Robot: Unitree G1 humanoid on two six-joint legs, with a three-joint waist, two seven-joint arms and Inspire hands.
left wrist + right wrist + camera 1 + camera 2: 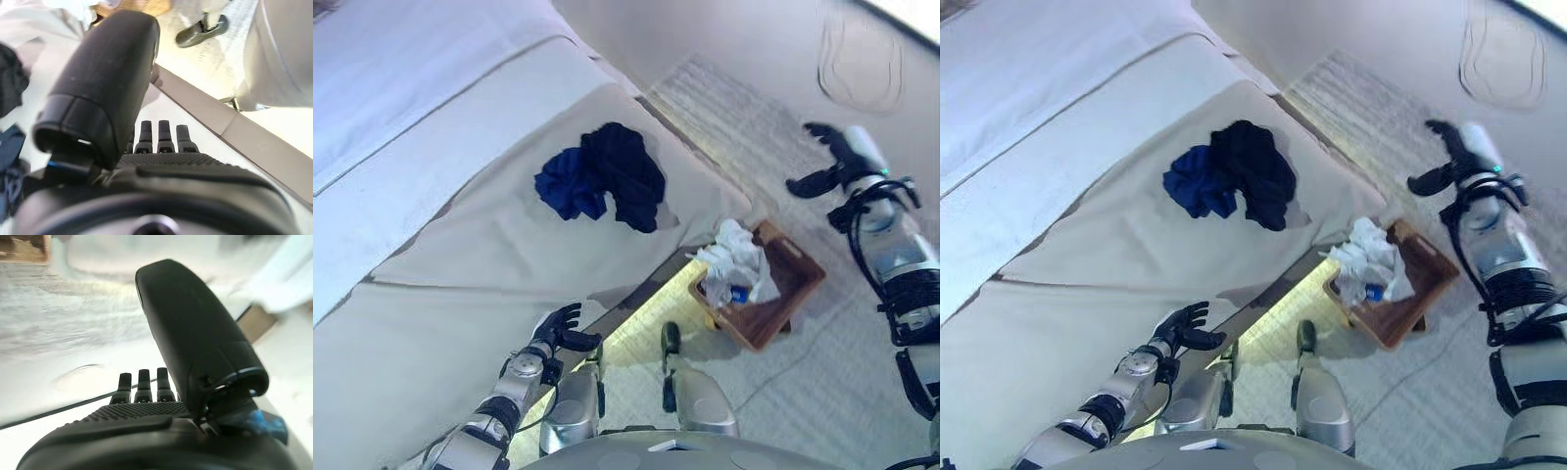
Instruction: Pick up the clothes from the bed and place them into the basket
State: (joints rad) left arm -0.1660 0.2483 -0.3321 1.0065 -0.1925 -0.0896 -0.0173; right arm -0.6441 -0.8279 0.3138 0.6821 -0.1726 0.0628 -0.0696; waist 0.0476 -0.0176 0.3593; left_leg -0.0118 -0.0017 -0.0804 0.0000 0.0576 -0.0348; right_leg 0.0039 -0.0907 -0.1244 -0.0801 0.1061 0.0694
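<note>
- Left eye view puts the left hand (560,328) at the near edge of the bed (460,245), fingers relaxed and apart, holding nothing; it sits well short of the clothes, so a reach from here could fall short or drag the beige cover instead of catching cloth.
- Further in, the dark blue garment (568,186) and the black garment (626,171) lie bunched together, touching and overlapping; a grab at one may snag the other and drop it halfway, or lift only a loose fold.
- Right of the bed, on the floor, the wooden basket (793,284) already holds white clothes (739,259) heaped above its rim, so anything added may slide off onto the rug (744,127).
- Far right, the right hand (832,157) hangs spread and empty above the rug, well apart from both basket and bed.
</note>
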